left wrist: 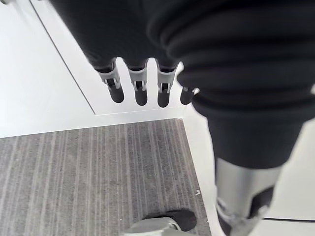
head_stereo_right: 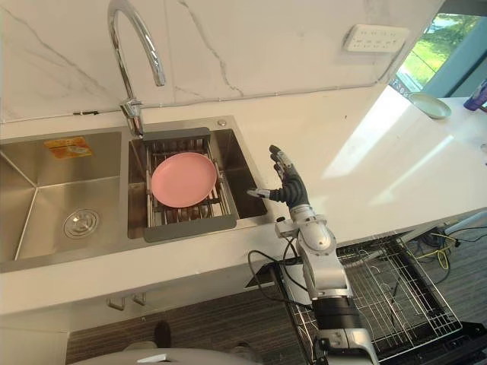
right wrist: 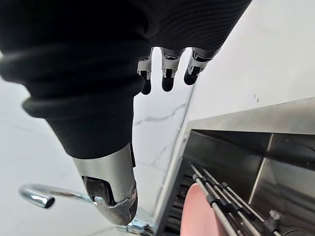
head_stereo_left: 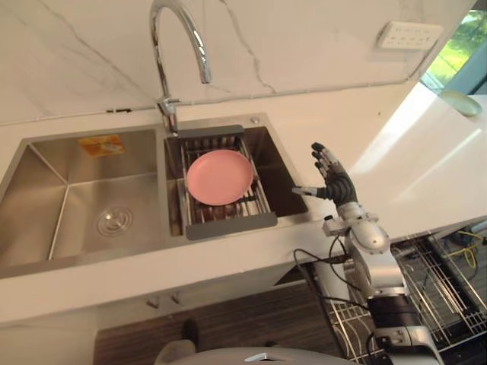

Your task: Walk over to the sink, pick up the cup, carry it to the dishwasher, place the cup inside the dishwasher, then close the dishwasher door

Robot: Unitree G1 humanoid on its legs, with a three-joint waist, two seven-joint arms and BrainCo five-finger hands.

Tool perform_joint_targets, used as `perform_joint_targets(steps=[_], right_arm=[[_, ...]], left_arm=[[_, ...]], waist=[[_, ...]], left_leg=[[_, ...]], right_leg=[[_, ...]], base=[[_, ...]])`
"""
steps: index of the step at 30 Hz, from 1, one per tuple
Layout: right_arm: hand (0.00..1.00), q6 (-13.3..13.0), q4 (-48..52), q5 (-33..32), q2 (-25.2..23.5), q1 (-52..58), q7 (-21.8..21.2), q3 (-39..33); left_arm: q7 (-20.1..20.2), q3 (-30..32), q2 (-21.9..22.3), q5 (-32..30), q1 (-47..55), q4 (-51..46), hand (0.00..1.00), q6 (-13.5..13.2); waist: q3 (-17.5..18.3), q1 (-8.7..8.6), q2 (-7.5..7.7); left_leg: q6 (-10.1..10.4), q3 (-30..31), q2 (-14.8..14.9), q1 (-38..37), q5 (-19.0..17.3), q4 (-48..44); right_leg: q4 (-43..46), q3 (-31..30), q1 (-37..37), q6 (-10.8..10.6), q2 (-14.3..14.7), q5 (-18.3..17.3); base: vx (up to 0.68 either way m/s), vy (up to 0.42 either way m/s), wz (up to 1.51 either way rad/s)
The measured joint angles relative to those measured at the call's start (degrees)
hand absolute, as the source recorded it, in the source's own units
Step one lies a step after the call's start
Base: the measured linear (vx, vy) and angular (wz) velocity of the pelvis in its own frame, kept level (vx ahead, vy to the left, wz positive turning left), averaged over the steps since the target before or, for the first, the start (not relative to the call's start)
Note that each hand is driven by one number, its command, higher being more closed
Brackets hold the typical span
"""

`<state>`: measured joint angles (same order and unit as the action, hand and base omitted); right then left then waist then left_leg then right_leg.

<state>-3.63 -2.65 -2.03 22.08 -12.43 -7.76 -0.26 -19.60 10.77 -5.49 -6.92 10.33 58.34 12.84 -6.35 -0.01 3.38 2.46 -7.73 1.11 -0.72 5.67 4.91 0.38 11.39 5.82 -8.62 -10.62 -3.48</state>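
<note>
**At the sink, lining up the pick-up**

I stood at the sink (head_stereo_left: 46,190), with the pick-up step in hand. My right hand (head_stereo_left: 332,179) hovered above the white stone surface (head_stereo_left: 380,129) just beside the right basin, fingers straight and spread, thumb out, holding nothing. My left hand (left wrist: 141,91) hung low over the striped floor (left wrist: 74,172), fingers straight, empty too. What waited for me was no cup but a pink plate (head_stereo_left: 219,176): round, smooth and shallow. It lay flat on a wire drain rack (head_stereo_left: 232,225) with a dark grey frame, set across the brushed-steel basin under the curved chrome tap (head_stereo_left: 157,61). Next, I judged, the hand had to swing left over the rack and work fingers under that thin rim; a slick plate would slide rather than lift. The dishwasher rack (head_stereo_right: 396,289) stood pulled out, down to my right
</note>
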Motion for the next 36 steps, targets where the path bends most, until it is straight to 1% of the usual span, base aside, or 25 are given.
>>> perform_joint_targets(steps=[4,8,11,13,15,17,18,19,21,23,27,29,30,32,33,36], right_arm=[[0.00,-0.23,-3.76,6.69,1.11,-4.38,-0.95,2.51],[0.00,-0.60,-7.59,10.45,1.15,-7.58,-1.00,5.28],[0.00,-1.29,-7.91,14.24,0.96,-8.46,-0.81,8.20],[0.00,-2.02,-10.46,16.83,0.54,-9.97,-0.71,9.75],[0.00,-2.43,-12.33,19.24,0.58,-11.07,-0.37,10.68],[0.00,-2.73,-12.45,23.44,0.56,-11.65,-0.29,12.00],[0.00,-2.94,-12.45,24.40,0.57,-11.67,-0.29,12.31],[0.00,-3.05,-12.52,26.16,0.63,-11.84,-0.27,13.33],[0.00,-3.76,-12.96,28.60,0.62,-12.16,-0.39,14.51],[0.00,-4.15,-14.60,31.83,0.62,-13.47,-0.83,16.04],[0.00,-4.55,-16.61,34.01,1.02,-14.98,-2.19,18.58],[0.00,-4.56,-16.88,34.18,1.08,-15.11,-2.35,19.67],[0.00,-4.65,-16.88,36.08,1.06,-15.50,-2.41,20.63],[0.00,-4.62,-16.94,36.59,1.09,-15.57,-2.36,20.63],[0.00,-4.62,-16.95,38.38,1.10,-15.74,-1.97,20.63],[0.00,-4.65,-17.99,40.94,1.10,-16.33,-1.26,20.96]], left_arm=[[1.42,-0.45,-0.45,0.57,-0.70,-0.68,0.00,0.05],[1.69,-2.00,-0.84,0.77,-0.65,-0.86,0.00,0.52],[1.74,-2.12,-1.15,3.04,-0.65,-0.95,0.00,0.69],[2.51,-2.07,-1.46,3.59,-0.66,-0.95,0.00,1.15],[2.61,-1.96,-1.59,3.67,-0.66,-0.96,0.00,1.43],[2.75,-1.76,-1.84,4.52,-0.62,-0.97,0.00,2.50],[2.79,-1.71,-1.87,4.59,-0.55,-0.97,0.00,2.82],[2.94,-1.30,-1.88,4.63,-0.39,-0.95,0.00,3.19],[3.51,0.39,-1.77,4.87,-0.24,-0.96,0.00,3.44],[3.81,0.58,-1.86,5.48,-0.14,-0.98,0.00,3.50],[4.07,1.66,-1.86,5.48,-0.13,-0.99,0.00,3.51],[4.54,2.16,-1.86,5.50,-0.12,-1.32,0.00,3.52],[4.98,2.18,-2.10,5.50,-0.23,-1.46,0.00,3.55],[5.00,2.14,-2.22,5.51,-0.33,-1.47,0.00,3.57],[5.00,2.10,-2.26,5.55,-0.41,-1.46,0.00,3.70],[4.99,1.88,-2.33,5.56,-0.46,-1.46,0.00,4.14]], waist=[[0.26,0.36,0.64],[0.25,1.19,0.73],[0.18,1.70,1.01],[-0.01,1.78,1.56],[-0.10,2.12,1.84],[-0.38,2.42,2.26],[-0.39,2.46,2.30],[-0.46,2.54,2.41],[-0.52,2.98,2.63],[-0.67,3.34,3.02],[-0.61,3.35,3.43],[-0.71,3.66,3.65],[-0.94,3.85,4.08],[-1.04,4.16,4.28],[-1.06,4.29,4.35],[-1.06,4.34,4.34]], left_leg=[[-0.42,0.90,-0.17,0.55,0.40,0.00],[-0.48,1.54,-0.21,0.71,0.56,0.01],[-0.77,2.57,-0.45,0.62,0.78,0.06],[-0.83,3.51,-0.51,0.64,0.99,0.10],[-0.46,4.07,-0.56,0.87,0.98,0.11],[-0.62,4.74,-0.85,1.47,1.39,0.11],[-0.73,4.76,-0.86,1.60,1.47,0.11],[-0.76,4.89,-0.87,1.68,1.60,0.11],[-0.76,4.97,-0.88,1.62,1.64,0.11],[-0.87,5.29,-0.99,1.82,1.79,0.11],[-0.81,6.15,-1.54,2.38,2.15,0.09],[-0.90,6.20,-1.78,2.49,2.18,0.08],[-1.35,6.19,-1.84,2.49,2.42,0.08],[-1.35,6.20,-1.84,2.44,2.42,0.08],[-1.33,6.22,-1.78,2.36,2.41,0.08],[-1.33,6.19,-1.74,2.11,2.33,0.09]], right_leg=[[-0.27,1.16,0.19,-0.63,-0.01,0.65],[-0.51,3.90,0.53,-0.76,-0.03,1.90],[-0.79,5.55,1.35,-0.74,-0.10,2.48],[-0.79,7.01,2.05,-0.72,-0.15,2.50],[-0.79,7.84,2.14,-0.70,-0.19,2.46],[-0.82,8.80,2.06,-0.63,-0.25,1.99],[-0.82,9.34,2.08,-0.52,-0.27,1.77],[-0.77,9.67,2.11,0.02,-0.29,1.21],[-0.70,9.79,2.15,-0.35,-0.34,0.71],[-0.70,10.03,2.14,-0.38,-0.42,0.68],[-0.41,11.24,2.15,-0.25,-1.02,0.83],[-0.17,11.28,2.20,-0.91,-1.18,1.35],[-0.19,11.39,2.25,-0.99,-1.22,1.41],[-0.18,11.42,2.37,-1.03,-1.22,1.46],[-0.18,11.44,2.54,-1.02,-1.16,1.75],[-0.15,11.43,2.65,-0.92,-1.14,1.97]], base=[[0.02,-0.003,0.08],[0.00,-0.001,0.10],[-0.02,0.011,0.17],[-0.05,0.004,0.26],[-0.08,0.000,0.18],[-0.10,0.004,0.19],[-0.08,0.006,0.18],[-0.08,0.004,0.15],[-0.06,0.001,0.08],[-0.01,0.003,0.07],[0.04,0.008,0.15],[0.08,0.007,0.05],[0.06,-0.003,0.03],[0.05,-0.010,0.00],[0.04,-0.010,-0.01],[0.00,0.000,0.00]])
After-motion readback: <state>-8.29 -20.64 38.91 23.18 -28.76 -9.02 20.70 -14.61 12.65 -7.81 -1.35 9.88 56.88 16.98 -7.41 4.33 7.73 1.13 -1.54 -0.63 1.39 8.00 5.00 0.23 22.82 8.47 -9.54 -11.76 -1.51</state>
